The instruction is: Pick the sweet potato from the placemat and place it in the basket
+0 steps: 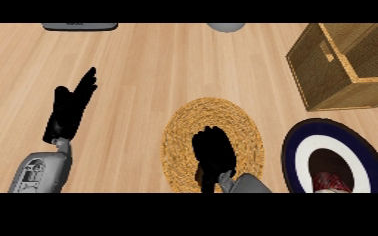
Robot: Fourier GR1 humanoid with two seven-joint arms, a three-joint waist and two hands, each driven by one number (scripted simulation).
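The right hand [214, 150] curls down over the woven placemat [184, 120], hiding the sweet potato, so I cannot tell whether it has a hold; a poor hold could let it slip before reaching the basket [336, 65] far right. The left hand [70, 107] rests open on the pale wooden counter [162, 65], a navy plate [306, 145] near right.

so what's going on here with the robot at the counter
The robot's right hand is down over the round woven straw placemat, covering whatever lies at its middle; the sweet potato itself cannot be seen, so whether it is grasped is unclear. The left hand rests open on the left of the pale wooden counter, fingers straight. The square wicker basket waits at the far right, and a dark blue and white round plate lies near it, holding something reddish.
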